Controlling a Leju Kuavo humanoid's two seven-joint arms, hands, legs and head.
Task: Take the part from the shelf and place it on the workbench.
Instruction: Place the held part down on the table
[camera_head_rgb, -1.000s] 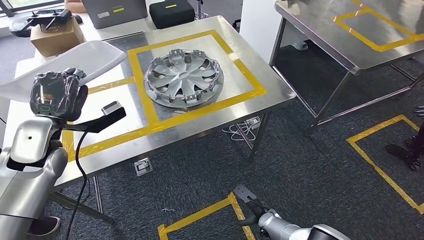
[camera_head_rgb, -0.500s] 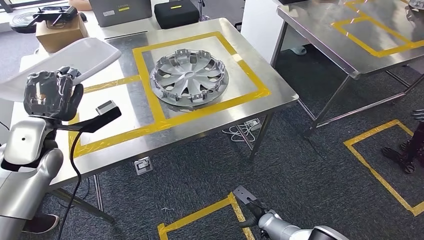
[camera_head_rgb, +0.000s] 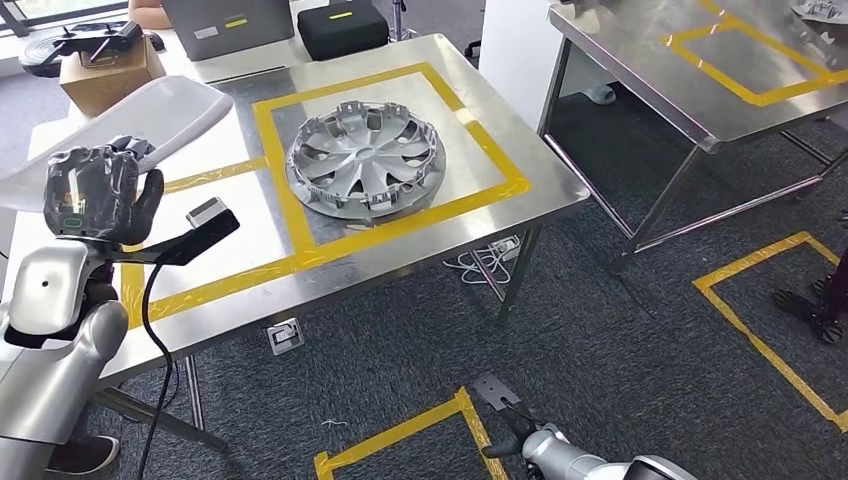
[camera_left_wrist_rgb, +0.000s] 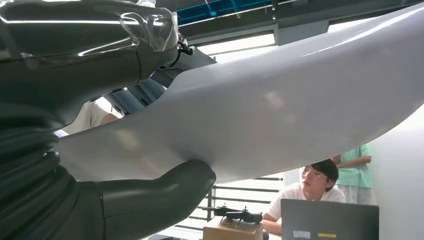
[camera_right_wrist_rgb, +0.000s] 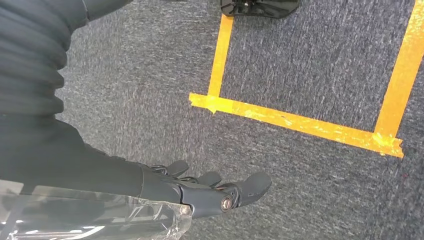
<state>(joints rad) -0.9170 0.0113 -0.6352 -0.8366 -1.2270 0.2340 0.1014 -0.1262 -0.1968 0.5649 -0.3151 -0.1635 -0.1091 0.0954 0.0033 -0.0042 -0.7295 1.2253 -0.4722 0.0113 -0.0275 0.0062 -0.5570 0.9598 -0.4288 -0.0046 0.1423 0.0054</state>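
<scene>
Gripping a long grey panel (camera_head_rgb: 120, 125) between thumb and fingers, the left hand (camera_head_rgb: 90, 195) hovers over the workbench (camera_head_rgb: 420, 240); the right hand (camera_right_wrist_rgb: 200, 192) hangs with fingers spread.

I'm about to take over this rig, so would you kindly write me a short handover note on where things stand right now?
Left hand: raised over the near-left end of the workbench, holding the long white part from underneath; the left wrist view shows its thumb pressed to the part's underside.
Right hand: hanging low over the carpet beside yellow floor tape, fingers apart, holding nothing.
Silver wheel cover: lying flat inside the workbench's yellow taped square.
Done: the part is in hand and at the workbench.
Left: set the part down on the workbench and let go.
</scene>
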